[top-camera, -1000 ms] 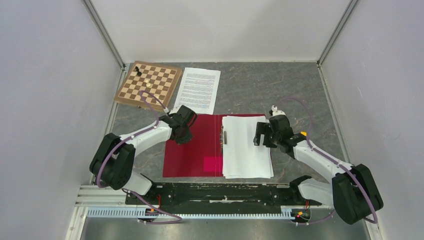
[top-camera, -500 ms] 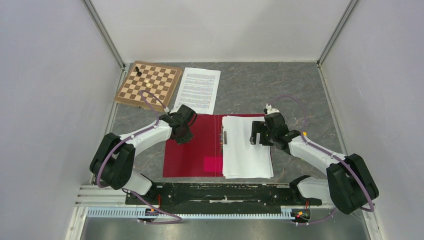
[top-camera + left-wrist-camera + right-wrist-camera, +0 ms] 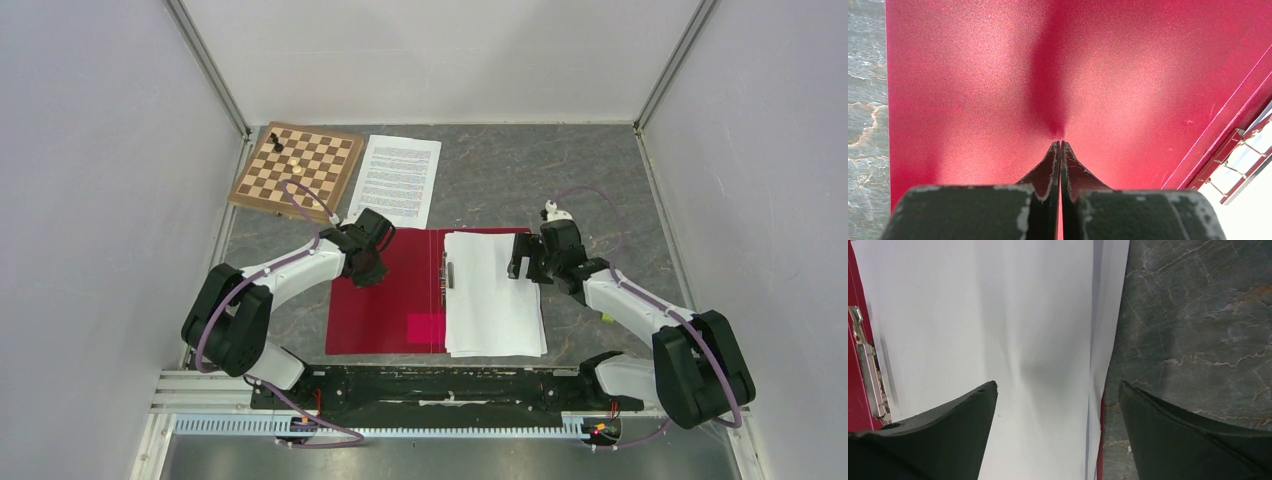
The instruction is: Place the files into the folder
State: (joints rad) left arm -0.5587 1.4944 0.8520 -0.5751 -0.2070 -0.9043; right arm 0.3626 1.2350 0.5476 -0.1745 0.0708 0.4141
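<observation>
While left gripper (image 3: pixel 1060 144), fingers together, pins folder (image 3: pixel 973 75) flat, right gripper (image 3: pixel 1058 385) hangs wide apart astride edge of files (image 3: pixel 973 315): nudge sheets toward clip (image 3: pixel 870 370) at its left.

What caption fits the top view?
Shut left gripper presses the open red folder; open right gripper over the white sheets.

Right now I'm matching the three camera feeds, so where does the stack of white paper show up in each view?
Top view: the paper stack lies on the right half of the open red folder, near the picture's centre.
Left wrist view: the paper stack is a white patch, bottom right corner.
Right wrist view: the paper stack fills the left and middle.
Shared landmark: the folder's metal clip, along the paper's left edge.
</observation>
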